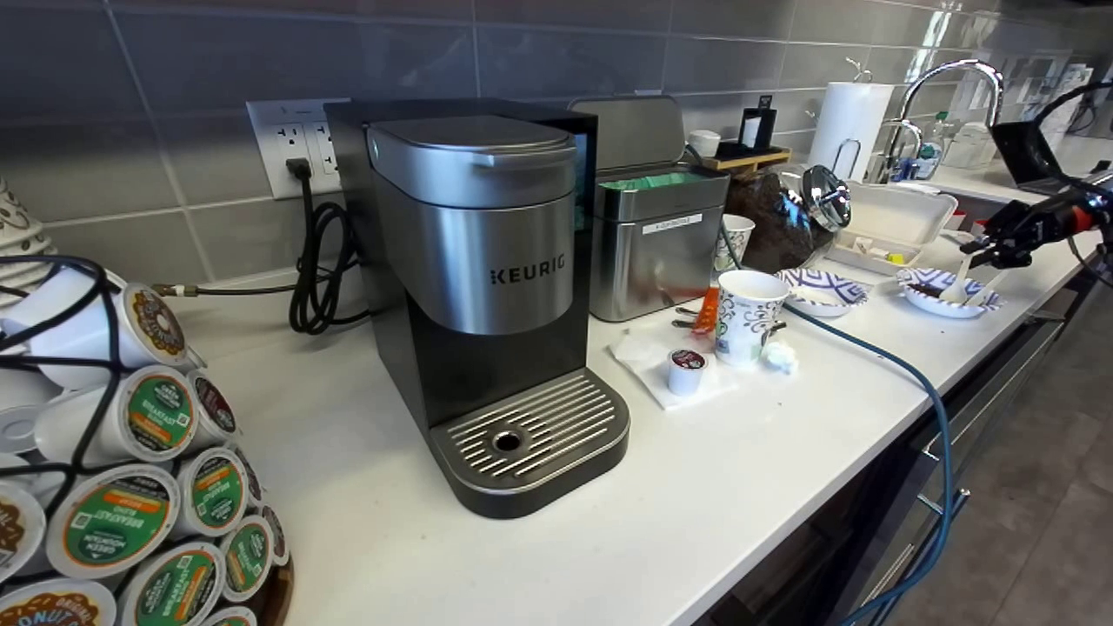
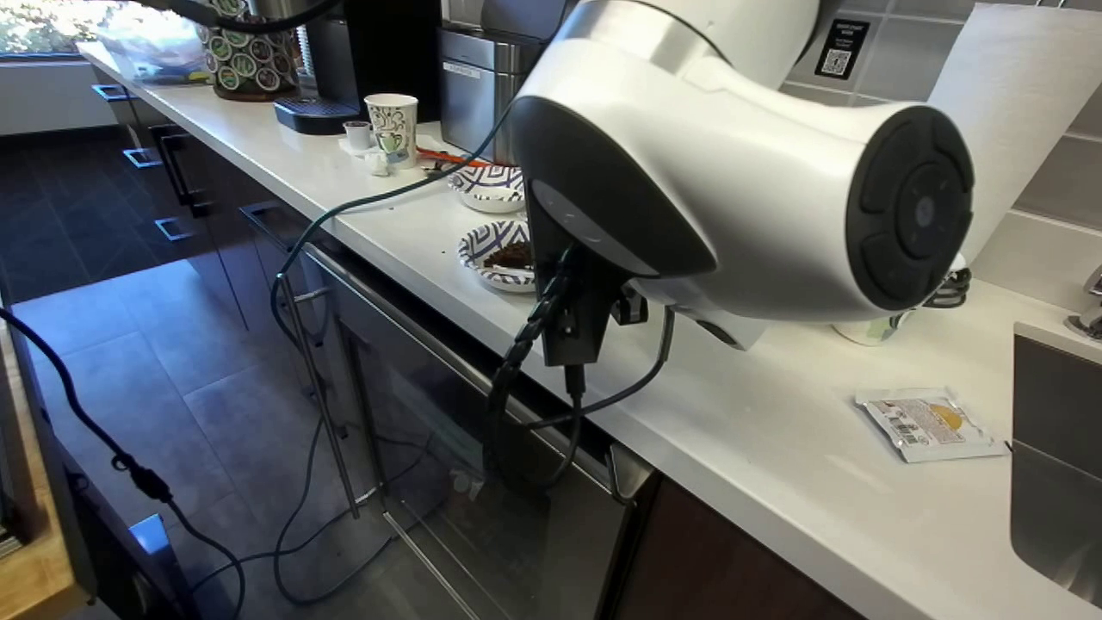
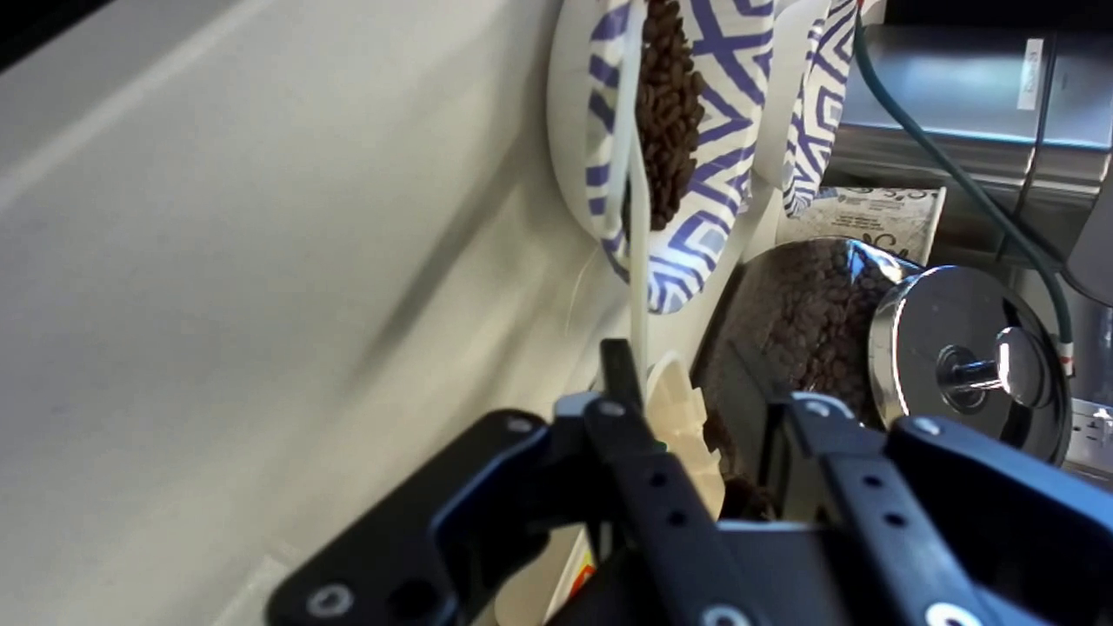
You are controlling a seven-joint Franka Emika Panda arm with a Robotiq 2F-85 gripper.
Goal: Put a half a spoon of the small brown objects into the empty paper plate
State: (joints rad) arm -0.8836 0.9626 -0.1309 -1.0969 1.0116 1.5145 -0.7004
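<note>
End effector [image 3: 684, 369] near spoon handle [image 3: 639, 261]

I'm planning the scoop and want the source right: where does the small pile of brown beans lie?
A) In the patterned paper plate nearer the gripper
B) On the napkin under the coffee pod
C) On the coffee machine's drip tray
A: the wrist view shows the brown beans inside that patterned paper plate.

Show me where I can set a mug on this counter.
Bare counter lies between the pods and the coffee maker, in front of the cord, and from the coffee maker to the front edge; also between the packet and that edge. It's crowded around the cups, plates and jar, where the cable crosses.
</note>
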